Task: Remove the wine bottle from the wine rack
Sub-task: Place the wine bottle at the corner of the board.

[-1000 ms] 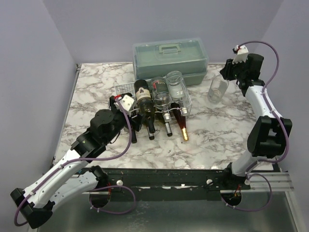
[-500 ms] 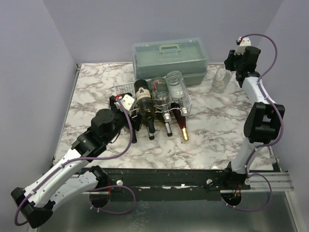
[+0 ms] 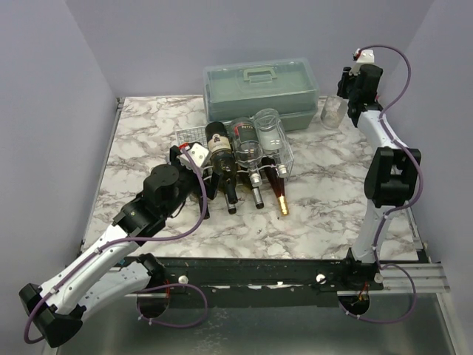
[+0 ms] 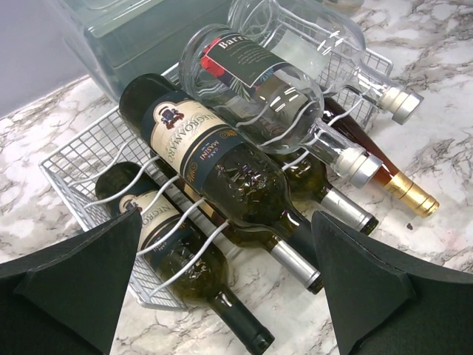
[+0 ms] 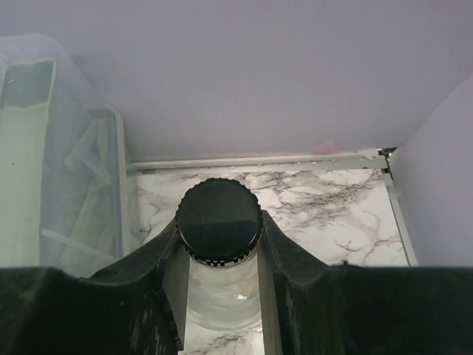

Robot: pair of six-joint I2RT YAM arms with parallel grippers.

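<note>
The white wire wine rack sits mid-table with several bottles lying in it, necks toward me. In the left wrist view the rack holds dark green bottles low down, with clear bottles stacked on top. My left gripper is open and empty at the rack's front left, its jaws wide either side of the dark bottles' necks. My right gripper is at the far right, shut on the neck of an upright clear bottle with a black cap.
A grey-green plastic case with a handle stands behind the rack, and its clear side is just left of the held bottle. The purple back wall and the table's far right corner are close to the right gripper.
My right arm has carried the clear bottle back toward the far corner, next to the case. The left gripper has barely moved.
</note>
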